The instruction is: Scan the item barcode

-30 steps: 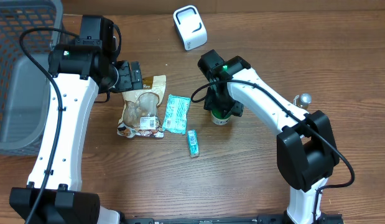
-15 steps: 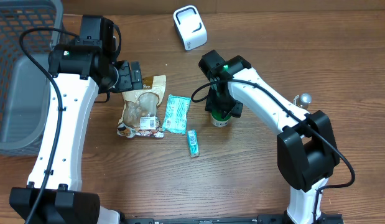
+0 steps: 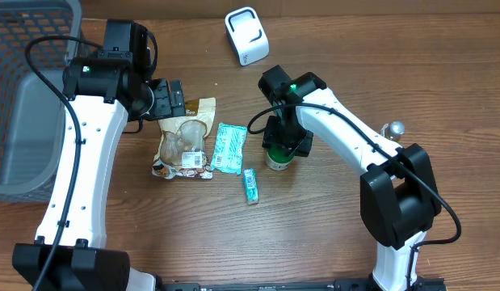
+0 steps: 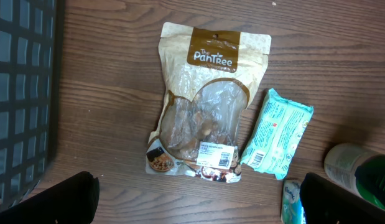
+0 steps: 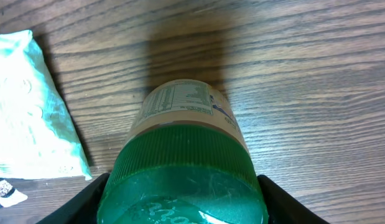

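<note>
Gripping jar (image 5: 183,155), right fingers (image 5: 88,202), left fingers (image 4: 55,199) spread

At the table's (image 3: 443,73) nine o'clock edge, a basket (image 3: 23,97). At twelve o'clock, a scanner (image 3: 246,35). Just off centre toward nine o'clock, a pouch (image 3: 185,141), with a packet (image 3: 230,148) just beside it at three o'clock. At the packet's five o'clock, a stick pack (image 3: 250,185); at its three o'clock, a jar (image 3: 275,160), between the fingers of the right end effector (image 3: 283,145). Over the pouch's eleven o'clock corner, the left end effector (image 3: 172,99).
</note>
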{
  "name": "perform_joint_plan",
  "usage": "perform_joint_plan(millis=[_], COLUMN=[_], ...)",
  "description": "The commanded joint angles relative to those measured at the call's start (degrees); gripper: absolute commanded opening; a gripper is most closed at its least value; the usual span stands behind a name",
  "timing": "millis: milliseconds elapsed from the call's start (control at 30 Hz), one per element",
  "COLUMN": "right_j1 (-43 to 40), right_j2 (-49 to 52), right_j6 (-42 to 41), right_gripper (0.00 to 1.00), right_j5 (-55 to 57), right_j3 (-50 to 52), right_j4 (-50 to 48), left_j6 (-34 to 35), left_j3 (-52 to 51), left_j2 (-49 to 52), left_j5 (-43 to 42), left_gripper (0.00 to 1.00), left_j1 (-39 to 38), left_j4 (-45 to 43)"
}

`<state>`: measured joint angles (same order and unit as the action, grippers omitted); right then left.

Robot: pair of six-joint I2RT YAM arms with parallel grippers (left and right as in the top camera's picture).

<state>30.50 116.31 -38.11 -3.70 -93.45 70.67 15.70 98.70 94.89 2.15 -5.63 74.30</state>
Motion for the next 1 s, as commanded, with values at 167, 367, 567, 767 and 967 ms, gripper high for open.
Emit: perform_joint_plan(millis=[167,367,567,767,967], right_j1=[0.31,0.31,0.31,0.39,1.03], right_j2=[0.22,0.22,0.22,0.22,0.22], right_j6=[2.84,2.84,2.82,2.80,2.82], right_gripper=[0.63,0.72,0.81,0.80,0.80], right_j5=[-0.09,0.24,2.14,2.10,0.79], right_j3=[-0.24,-0.24,-0.24,-0.24,-0.24], right_j4=[-0.74,-0.81,-1.57,-1.49,-1.18], left_j6=[-0.48,-0.48,-0.48,-0.48,-0.48], left_j3=[-0.09,-0.09,-0.09,-0.09,-0.09], left_j2=[0.46,0.46,0.46,0.46,0.46], left_j5=[-0.28,-0.28,-0.28,-0.28,-0.28], left_gripper=[0.99,1.00,1.00,0.99,1.00], left_j1=[-0.07,-0.07,-0.07,-0.07,-0.07], left_j4=[-0.02,-0.02,-0.02,-0.02,-0.02])
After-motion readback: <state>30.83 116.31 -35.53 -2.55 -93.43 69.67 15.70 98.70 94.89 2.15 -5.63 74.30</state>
